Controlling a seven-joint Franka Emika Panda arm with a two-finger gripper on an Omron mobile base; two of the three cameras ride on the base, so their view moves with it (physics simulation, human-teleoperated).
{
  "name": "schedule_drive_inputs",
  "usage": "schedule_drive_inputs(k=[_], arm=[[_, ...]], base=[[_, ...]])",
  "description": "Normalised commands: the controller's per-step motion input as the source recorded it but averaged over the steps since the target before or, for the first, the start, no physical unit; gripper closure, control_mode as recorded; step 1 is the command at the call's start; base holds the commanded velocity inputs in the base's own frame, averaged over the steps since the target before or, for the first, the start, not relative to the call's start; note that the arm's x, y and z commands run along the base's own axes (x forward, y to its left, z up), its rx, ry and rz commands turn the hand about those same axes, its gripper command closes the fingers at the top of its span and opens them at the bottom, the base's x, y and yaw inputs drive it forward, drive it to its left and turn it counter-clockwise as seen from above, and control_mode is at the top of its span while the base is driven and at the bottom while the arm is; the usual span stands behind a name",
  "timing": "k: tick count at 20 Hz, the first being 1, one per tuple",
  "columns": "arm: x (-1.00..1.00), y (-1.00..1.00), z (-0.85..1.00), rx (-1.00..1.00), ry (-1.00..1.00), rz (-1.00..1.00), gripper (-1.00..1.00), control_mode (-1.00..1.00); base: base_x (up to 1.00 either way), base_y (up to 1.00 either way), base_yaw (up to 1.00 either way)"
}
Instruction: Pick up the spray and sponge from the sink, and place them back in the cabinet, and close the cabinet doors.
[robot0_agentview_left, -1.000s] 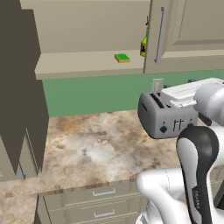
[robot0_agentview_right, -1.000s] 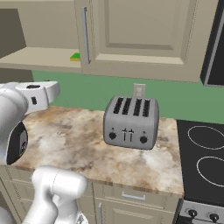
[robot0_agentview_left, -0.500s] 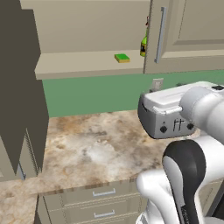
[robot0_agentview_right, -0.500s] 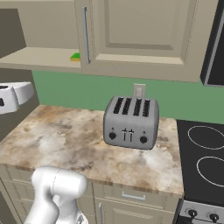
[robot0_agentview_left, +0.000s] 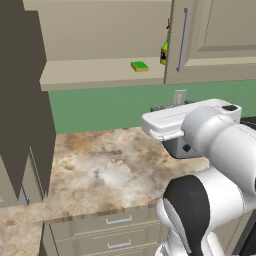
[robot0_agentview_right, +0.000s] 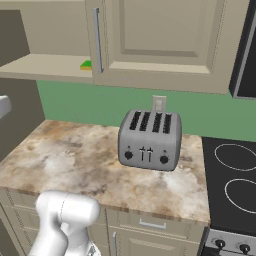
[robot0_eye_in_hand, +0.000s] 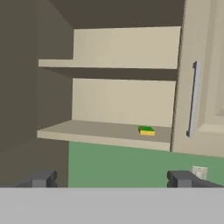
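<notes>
Sponge (robot0_eye_in_hand: 146, 130) flat on cabinet (robot0_eye_in_hand: 100, 131) shelf, long axis left-right — spray (robot0_agentview_left: 164, 49) half hidden behind door (robot0_agentview_left: 210, 40). Gripper (robot0_eye_in_hand: 113, 178) wide open, empty.

The sponge (robot0_eye_in_hand: 146, 130) lies on the cabinet's (robot0_eye_in_hand: 109, 100) lower shelf, beside a closed door (robot0_eye_in_hand: 202, 87).

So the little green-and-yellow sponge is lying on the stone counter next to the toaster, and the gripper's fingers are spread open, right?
Not quite. The sponge lies on the bottom shelf of the open cabinet, above the counter and toaster; the hand view shows it. The gripper is indeed open, holding nothing.
</notes>
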Motion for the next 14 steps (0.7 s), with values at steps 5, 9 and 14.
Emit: schedule_drive_inputs(k=[5, 9, 14], arm=[[-0.1, 0.36, 0.0, 0.0, 0.0, 0.0, -1.0, -1.0], [-0.04, 0.24, -0.04, 0.0, 0.0, 0.0, -1.0, -1.0], [-0.01, 0.17, -0.04, 0.0, 0.0, 0.02, -1.0, -1.0]], base=[[0.0, 0.0, 0.0], [0.0, 0.0, 0.0], [0.0, 0.0, 0.0]])
